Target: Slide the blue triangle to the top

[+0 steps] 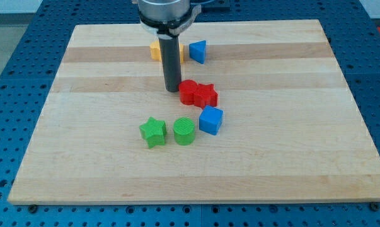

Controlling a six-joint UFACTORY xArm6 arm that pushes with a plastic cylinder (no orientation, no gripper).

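The blue triangle point(198, 51) lies near the view's top, right of centre. My tip point(172, 89) rests on the board below and left of it, just left of a red block point(188, 92). The rod rises from the tip and partly hides a yellow block point(155, 50) that sits left of the blue triangle.
A red star point(206, 95) touches the red block's right side. A blue cube point(211, 120) lies below it. A green star point(153, 132) and a green cylinder point(184, 131) sit side by side lower down. The wooden board point(290, 151) lies on a blue perforated table.
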